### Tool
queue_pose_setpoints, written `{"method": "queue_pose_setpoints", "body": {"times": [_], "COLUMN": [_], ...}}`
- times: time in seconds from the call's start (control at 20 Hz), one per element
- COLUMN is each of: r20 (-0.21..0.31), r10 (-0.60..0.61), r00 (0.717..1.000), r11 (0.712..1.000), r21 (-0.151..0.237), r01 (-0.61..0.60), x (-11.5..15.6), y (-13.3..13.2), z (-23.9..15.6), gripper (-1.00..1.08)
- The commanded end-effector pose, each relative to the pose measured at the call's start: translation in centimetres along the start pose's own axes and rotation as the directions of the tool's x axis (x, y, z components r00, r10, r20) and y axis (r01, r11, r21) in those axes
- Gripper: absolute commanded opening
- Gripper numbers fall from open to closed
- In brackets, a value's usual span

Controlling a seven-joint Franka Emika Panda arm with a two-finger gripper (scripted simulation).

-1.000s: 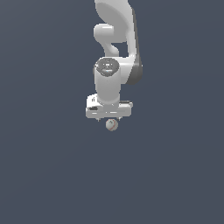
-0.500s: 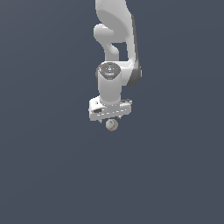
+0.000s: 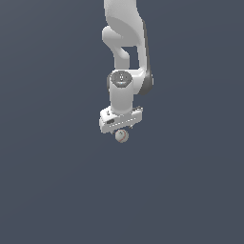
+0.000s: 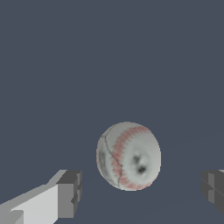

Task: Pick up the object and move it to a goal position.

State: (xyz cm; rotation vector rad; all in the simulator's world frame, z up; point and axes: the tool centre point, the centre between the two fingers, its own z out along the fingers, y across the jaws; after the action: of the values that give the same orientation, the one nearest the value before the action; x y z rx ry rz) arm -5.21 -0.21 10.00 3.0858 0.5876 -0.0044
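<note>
Claw (image 4: 140, 192) is spread wide: in the wrist view we see one dark fingertip pad (image 4: 70, 192) and the other pad (image 4: 214, 190) well apart, with open gaps on both sides of the baseball (image 4: 128, 156). Nothing is gripped.

Baseball sits between the fingers but touches neither. Red seams face the wrist camera. It rests on the plain dark floor (image 3: 57, 190).

In the exterior view, the ball (image 3: 121, 136) shows just below the hand, at roughly 6 o'clock from the wrist body. The fingers themselves are too small to make out there.

Change over the last second: the wrist has rotated, so the hand's crossbar now sits tilted, its 3 o'clock end raised. The ball has not moved. The arm (image 3: 125, 47) rises toward 12 o'clock, out of frame.

We judge this as final alignment before the grasp: the fingers are being squared to the ball. Closing and lifting are still to come. No goal marker is visible to us.
</note>
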Motion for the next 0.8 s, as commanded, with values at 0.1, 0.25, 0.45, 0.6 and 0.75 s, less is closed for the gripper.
{"method": "queue_pose_setpoints", "body": {"times": [0.1,0.25,0.45,0.6,0.75], "r20": [-0.003,-0.002,-0.002,-0.002,-0.003], "r10": [-0.019,-0.014,-0.016,-0.017,-0.019], "r00": [1.000,1.000,1.000,1.000,1.000], "r11": [1.000,1.000,1.000,1.000,1.000], "r21": [0.000,0.000,0.000,0.000,0.000], "r01": [0.019,0.014,0.016,0.017,0.019], "x": [-0.2,-0.1,-0.2,-0.2,-0.2], "y": [-0.2,-0.1,-0.2,-0.2,-0.2], "z": [0.2,0.3,1.4,2.9,4.2], "gripper": [1.00,1.00,1.00,1.00,1.00]}}
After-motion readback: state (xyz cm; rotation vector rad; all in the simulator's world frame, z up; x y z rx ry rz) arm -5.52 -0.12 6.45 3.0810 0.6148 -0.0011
